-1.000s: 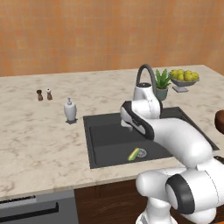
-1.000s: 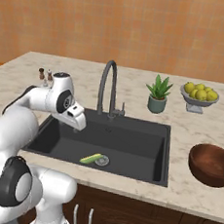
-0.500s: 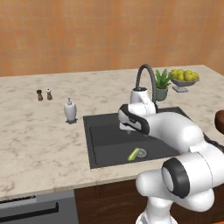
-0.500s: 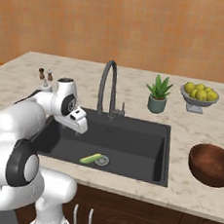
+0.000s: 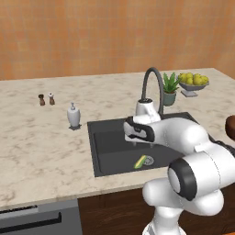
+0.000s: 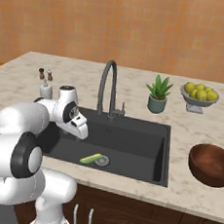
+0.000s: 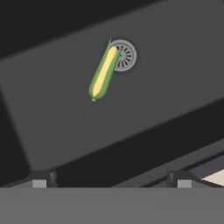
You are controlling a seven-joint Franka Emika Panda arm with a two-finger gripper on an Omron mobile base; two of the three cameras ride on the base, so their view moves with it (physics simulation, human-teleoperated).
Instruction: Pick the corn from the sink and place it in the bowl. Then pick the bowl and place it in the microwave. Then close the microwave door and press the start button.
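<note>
Big dark sink [image 5: 108, 151] with corn [image 7: 103, 74] lying on its floor, touching the drain [image 7: 124, 55]. Probably light, stiff, rounded, apt to roll; best pinched across the middle. Gripper [image 7: 111, 180] poised above, fingers spread, empty.

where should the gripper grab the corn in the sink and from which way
Grip the corn across its middle, coming straight down from above. It lies flat on the sink floor, one end against the drain, so only its top and long sides are free. Probably turn the gripper so the fingers close across the narrow width, not along the cob.
</note>
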